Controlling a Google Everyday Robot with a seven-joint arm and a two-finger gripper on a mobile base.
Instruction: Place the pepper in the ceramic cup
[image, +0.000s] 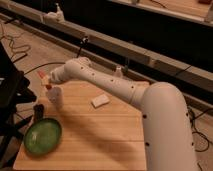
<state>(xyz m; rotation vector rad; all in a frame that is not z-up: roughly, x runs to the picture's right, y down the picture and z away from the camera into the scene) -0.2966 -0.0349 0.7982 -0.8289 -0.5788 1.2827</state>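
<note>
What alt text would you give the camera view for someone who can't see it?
The white robot arm's gripper, shut on a small red-orange pepper, is just above a plain white ceramic cup on a wooden table. A green bowl, small dark cylinder and flat white block sit nearby.

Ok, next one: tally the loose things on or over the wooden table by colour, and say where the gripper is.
White: 2, the ceramic cup and a flat block.
Green: 1, a bowl.
Dark: 1, a small cylinder.
Red-orange: 1, the pepper, held by the gripper just above the cup, fingers shut on it.
Total: 5.
</note>
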